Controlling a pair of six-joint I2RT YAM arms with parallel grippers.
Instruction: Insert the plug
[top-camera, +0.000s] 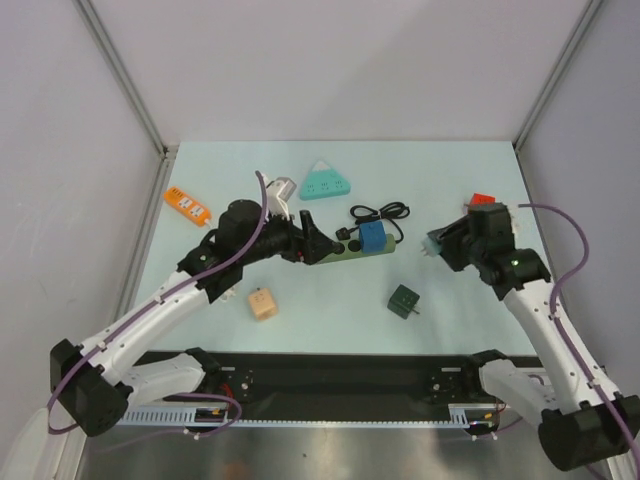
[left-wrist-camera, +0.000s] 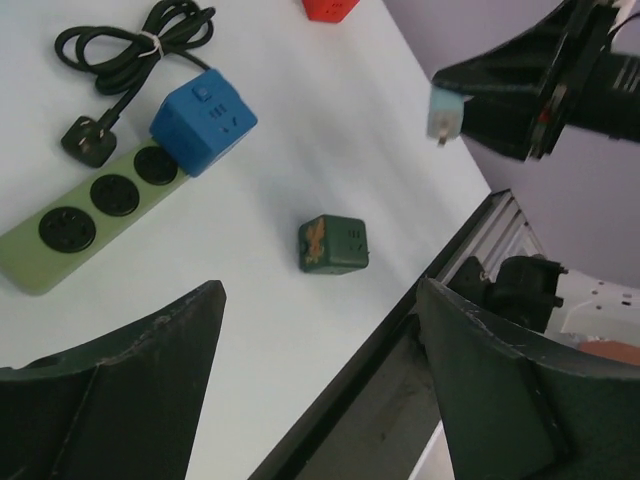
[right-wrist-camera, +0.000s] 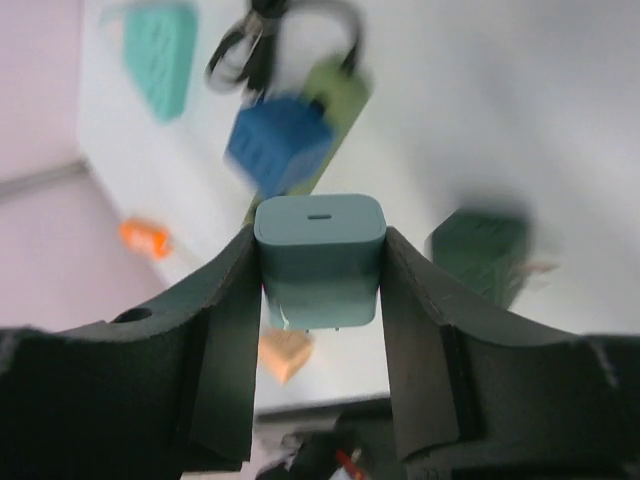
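Our right hand (right-wrist-camera: 320, 300) is clamped on the pale teal plug (right-wrist-camera: 320, 250), holding it above the right side of the worktop (top-camera: 330, 300). Our left hand (left-wrist-camera: 320, 295) gapes wide and empty near the green power strip (left-wrist-camera: 60, 235), which carries a blue cube adapter (left-wrist-camera: 203, 122).

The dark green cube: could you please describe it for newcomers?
Find the long green power strip at the table's centre. Toward the near edge, off its right end, sits the dark green cube, alone; the blue cube rides on the strip.

Plug (right-wrist-camera: 320, 262) pale teal; power strip (left-wrist-camera: 92, 213) olive green; cube adapter (left-wrist-camera: 203, 122) blue; small cube (left-wrist-camera: 334, 245) dark green; table (top-camera: 330, 300) pale mint.
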